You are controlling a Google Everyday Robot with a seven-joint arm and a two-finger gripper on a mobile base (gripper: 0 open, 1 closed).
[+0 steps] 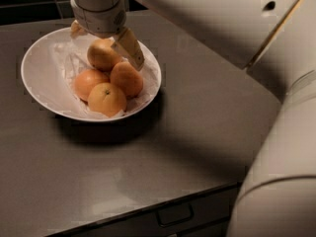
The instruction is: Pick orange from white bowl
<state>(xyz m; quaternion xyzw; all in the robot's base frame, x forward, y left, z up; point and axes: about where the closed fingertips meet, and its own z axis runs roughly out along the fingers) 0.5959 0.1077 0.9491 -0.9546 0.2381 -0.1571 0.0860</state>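
Note:
The white bowl (42, 90), lined with crinkled white paper, stands at the back left of the dark counter and holds several oranges. The paler, duller orange (101, 56) lies at the back of the pile, resting against three brighter oranges (106, 98) in front of it. My gripper (106, 47) hangs over the bowl from above, open. Its fingers straddle the pale orange. The right finger (131, 49) lies along the orange's right side. The left finger (76, 29) shows only as a tip in front of the bowl's far rim.
The dark grey counter (197, 132) extends to the right and front of the bowl. A drawer with a handle (174, 214) sits below its front edge. My pale arm (276, 172) fills the upper and right side of the view.

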